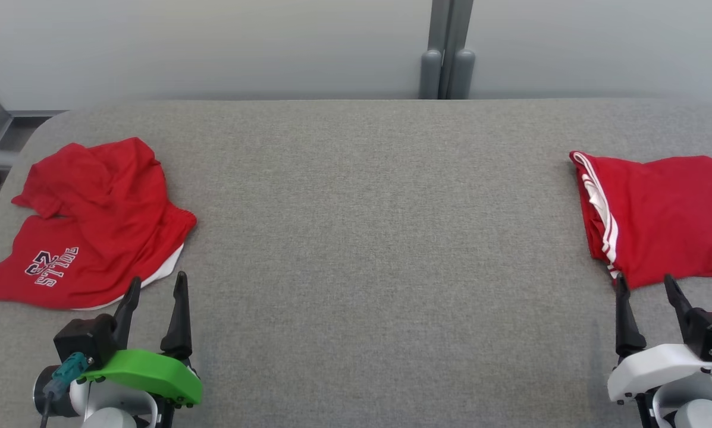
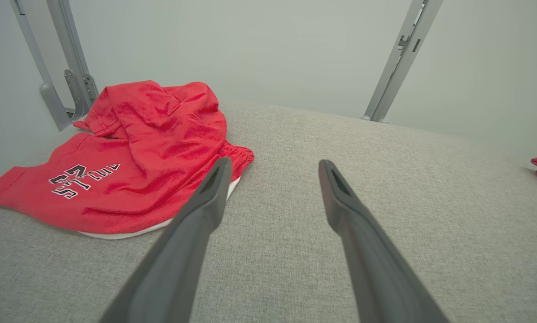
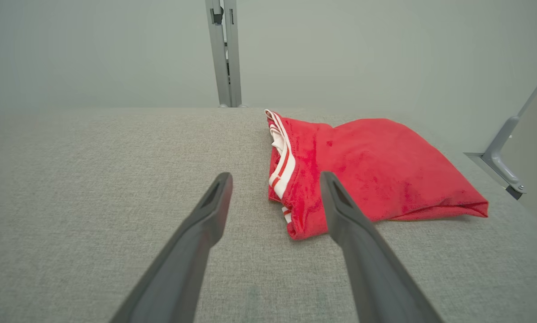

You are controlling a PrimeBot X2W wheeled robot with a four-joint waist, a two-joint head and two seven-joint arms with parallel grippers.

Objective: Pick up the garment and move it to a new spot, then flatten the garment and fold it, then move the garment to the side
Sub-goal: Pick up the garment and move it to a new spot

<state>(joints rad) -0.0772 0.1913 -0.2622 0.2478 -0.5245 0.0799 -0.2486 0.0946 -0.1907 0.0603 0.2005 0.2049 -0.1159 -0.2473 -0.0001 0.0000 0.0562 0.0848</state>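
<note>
Left hand [image 2: 275, 163] agape, empty, over grey surface [image 2: 430, 202]; crumpled red garment [image 2: 138, 157] alongside.

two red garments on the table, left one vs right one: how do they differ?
The left garment lies crumpled, with a bunched heap at its far end; the right garment is folded into a tidy block. The left garment shows dark-and-white lettering with a number; the right garment shows white stripes along one edge and no lettering on the side in view. Shared: both are red and rest on the grey table.
</note>
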